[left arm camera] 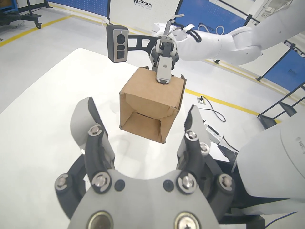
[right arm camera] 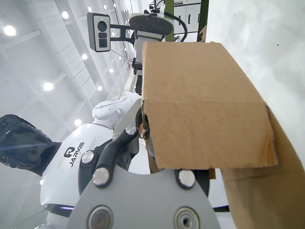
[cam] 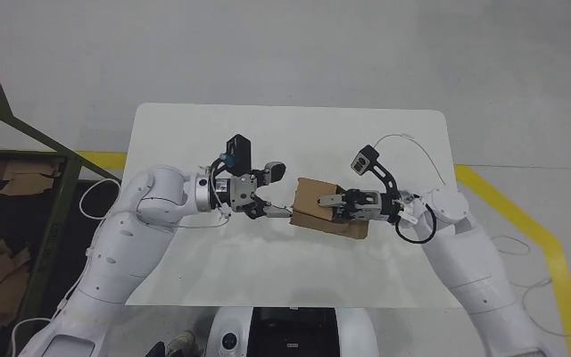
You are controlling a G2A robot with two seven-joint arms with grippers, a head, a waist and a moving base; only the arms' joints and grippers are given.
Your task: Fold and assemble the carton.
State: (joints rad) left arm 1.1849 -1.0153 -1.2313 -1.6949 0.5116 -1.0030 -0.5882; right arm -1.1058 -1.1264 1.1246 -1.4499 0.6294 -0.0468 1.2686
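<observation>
We see the carton [cam: 308,192] a little right of the middle of the white table [cam: 178,250], between the two arms. It is plain brown cardboard, opened out into a square tube. One open end faces left, toward the left gripper [cam: 270,190]. In the left wrist view we look straight into this end, where an inner flap is bent partway across the opening and the other flaps stand out along the walls. The carton's lower edge hangs well above the table.

The right gripper [cam: 328,202] comes in from the right and is clamped on the carton's right end. One of its fingers [left arm camera: 164,71] lies flat against the outside of the upper wall, pinching the cardboard at that end. In the right wrist view a cardboard panel runs up from between the jaws.

The left gripper is just left of the carton, level with the open end and not touching it. Its fingers [left arm camera: 91,117] are spread wide apart with nothing between them.

On the floor left of the table, flattened cardboard pieces [cam: 27,183] lie inside a green frame [cam: 62,205]. A yellow floor line [cam: 500,201] runs past the table's right side.
</observation>
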